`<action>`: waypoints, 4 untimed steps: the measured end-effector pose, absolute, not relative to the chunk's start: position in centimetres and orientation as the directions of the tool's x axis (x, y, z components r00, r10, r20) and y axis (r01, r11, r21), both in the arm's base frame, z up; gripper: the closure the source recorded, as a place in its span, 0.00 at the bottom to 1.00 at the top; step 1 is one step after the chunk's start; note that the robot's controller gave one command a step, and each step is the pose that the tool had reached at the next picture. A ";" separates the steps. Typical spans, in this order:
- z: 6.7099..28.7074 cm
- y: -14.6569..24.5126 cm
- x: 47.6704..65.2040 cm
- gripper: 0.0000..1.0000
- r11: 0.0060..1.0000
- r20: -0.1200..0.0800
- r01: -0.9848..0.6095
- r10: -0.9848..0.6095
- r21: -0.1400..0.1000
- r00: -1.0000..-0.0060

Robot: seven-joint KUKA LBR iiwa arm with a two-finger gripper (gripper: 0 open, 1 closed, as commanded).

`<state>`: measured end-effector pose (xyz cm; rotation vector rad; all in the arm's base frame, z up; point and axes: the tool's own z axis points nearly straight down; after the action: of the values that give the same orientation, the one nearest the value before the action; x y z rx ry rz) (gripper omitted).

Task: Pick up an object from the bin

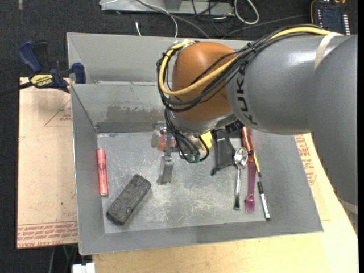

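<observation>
Hand (190, 162) low over the bare middle of the grey bin (85, 152), open or closed cannot be told, spoon (239, 172) and purple fork (249, 195) near its right, grey block (129, 198) lower left, pink marker (102, 172) by the left wall

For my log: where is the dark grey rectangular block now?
The block lies at the bin's lower left, beside the slim red marker, below-left of the gripper.

A dark grey oblong block (129, 198) is being seen lying flat and slanted beside a red marker (102, 172) at the bin's (85, 144) left.
</observation>
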<state>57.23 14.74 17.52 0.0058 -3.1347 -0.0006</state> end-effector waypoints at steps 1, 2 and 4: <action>18.0 14.6 57.4 0.00 1.000 -0.001 0.000 0.000 0.001 -1.000; 6.9 20.2 53.4 0.00 0.895 0.006 -0.445 -0.445 0.005 -0.895; 7.6 20.2 53.3 0.00 0.885 0.008 -0.466 -0.466 0.006 -0.884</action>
<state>53.30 20.22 7.62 0.7527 -3.0409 -0.0065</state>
